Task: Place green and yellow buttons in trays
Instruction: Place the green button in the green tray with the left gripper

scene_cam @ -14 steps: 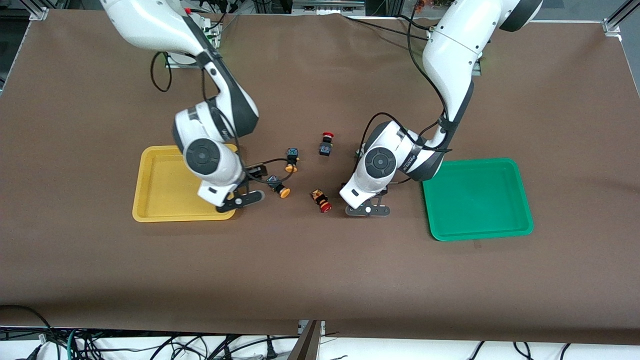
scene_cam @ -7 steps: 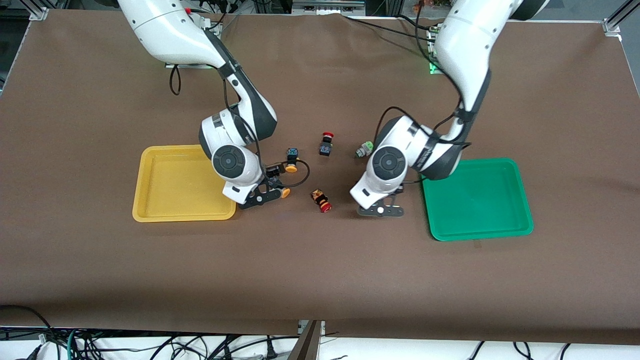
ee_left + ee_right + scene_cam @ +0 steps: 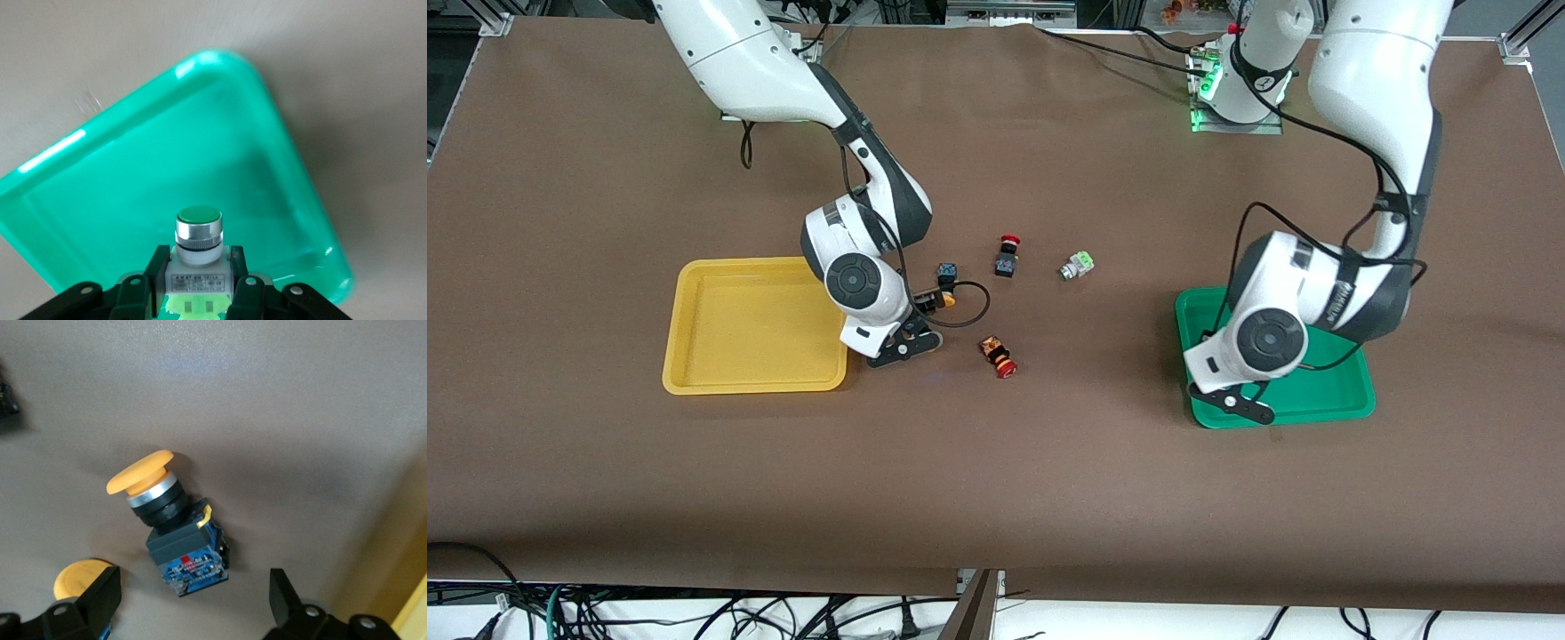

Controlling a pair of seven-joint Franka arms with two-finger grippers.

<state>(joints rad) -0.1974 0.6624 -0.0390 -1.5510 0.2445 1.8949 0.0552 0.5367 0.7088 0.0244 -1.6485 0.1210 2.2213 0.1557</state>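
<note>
We saw the left gripper (image 3: 198, 293) clamped on a green button (image 3: 198, 230), round green cap on a ribbed silver barrel, up over the glossy green tray (image 3: 1352, 400) with its rounded corners and raised rim. A second green button (image 3: 1076, 266) lay on the brown cloth table (image 3: 1049, 480), between a red button (image 3: 1007, 253) and the green tray. The right gripper (image 3: 193, 607) was spread wide, low around a yellow button (image 3: 170, 527): domed cap, black collar, boxy dark body, lying on its side just beside the yellow tray (image 3: 694, 356). Another yellow button (image 3: 945, 283) lay near it. Another red button (image 3: 998, 356) lay nearer the camera.
</note>
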